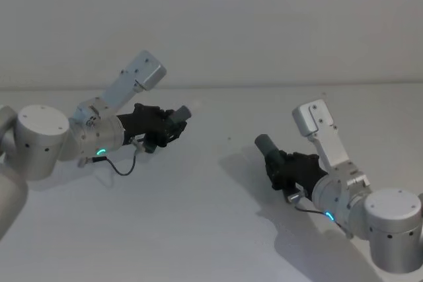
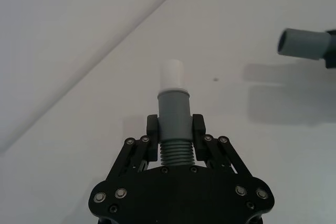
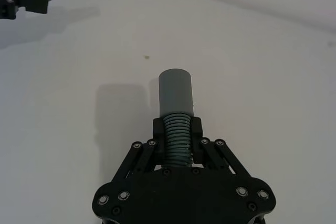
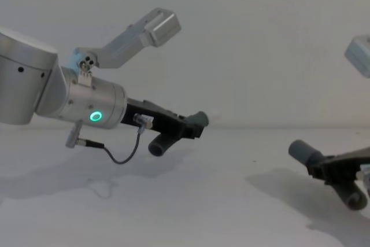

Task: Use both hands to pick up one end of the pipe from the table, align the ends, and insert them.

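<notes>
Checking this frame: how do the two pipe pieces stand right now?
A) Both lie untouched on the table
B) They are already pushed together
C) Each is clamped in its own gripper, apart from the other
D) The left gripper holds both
C: the left gripper is shut on the left pipe piece and the right gripper on the right pipe piece, with bare table between them.

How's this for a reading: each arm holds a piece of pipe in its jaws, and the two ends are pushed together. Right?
Not quite. The ends aren't joined: in the head view the left piece and the right piece are held apart, with the table showing between them. Each arm's jaws do grip one piece.
</notes>
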`<state>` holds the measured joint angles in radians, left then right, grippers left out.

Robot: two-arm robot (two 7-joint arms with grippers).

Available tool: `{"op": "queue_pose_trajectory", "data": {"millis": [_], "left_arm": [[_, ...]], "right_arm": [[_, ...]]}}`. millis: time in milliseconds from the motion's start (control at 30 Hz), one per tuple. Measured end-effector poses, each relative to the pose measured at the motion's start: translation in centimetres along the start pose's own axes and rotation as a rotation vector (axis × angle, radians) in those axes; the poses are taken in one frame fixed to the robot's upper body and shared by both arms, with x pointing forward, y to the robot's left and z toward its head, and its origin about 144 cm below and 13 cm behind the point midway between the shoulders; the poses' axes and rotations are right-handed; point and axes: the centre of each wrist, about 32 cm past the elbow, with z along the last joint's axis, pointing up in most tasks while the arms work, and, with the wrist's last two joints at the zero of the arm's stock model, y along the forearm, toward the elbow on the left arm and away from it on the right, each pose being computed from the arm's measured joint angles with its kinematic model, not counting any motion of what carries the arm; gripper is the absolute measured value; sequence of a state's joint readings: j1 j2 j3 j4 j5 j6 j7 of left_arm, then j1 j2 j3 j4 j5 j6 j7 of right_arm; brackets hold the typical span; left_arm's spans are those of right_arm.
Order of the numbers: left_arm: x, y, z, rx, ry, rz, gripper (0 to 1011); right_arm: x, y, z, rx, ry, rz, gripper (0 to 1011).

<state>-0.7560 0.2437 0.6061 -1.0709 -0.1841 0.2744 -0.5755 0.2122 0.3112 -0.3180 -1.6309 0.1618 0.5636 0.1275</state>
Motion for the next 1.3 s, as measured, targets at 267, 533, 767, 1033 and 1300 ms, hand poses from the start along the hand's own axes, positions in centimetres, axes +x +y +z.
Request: {"op": "queue_pose_trajectory", "data": {"millis": [267, 533, 767, 1033, 1300], "left_arm": [[0.8, 0.4, 0.5, -0.055, -0.117, -0.079, 341], [1.6, 0.6, 0.6, -0.113, -0.26, -0.147, 341], [2.1, 0.8, 0.6, -0.139, -0.371, -0.197, 341], [2.5, 1.0, 0.4, -0.164, -0.467, -0.242, 341], [2.7, 1.1, 0.0, -0.172, -0.557, -0.258, 341]], "right_arm": [[0.2, -1.1, 0.7, 0.021, -0.122, -0.004, 253], [0.5, -2.2, 1.4, 0.025, -0.265, -0.011, 253], [0.7, -2.8, 2.0, 0.018, -0.385, -0.011, 253], [1.0, -3.4, 2.7, 0.01, -0.537, -0.003, 253], [1.3, -3.6, 3.2, 0.006, -0.68, 0.004, 253]]}}
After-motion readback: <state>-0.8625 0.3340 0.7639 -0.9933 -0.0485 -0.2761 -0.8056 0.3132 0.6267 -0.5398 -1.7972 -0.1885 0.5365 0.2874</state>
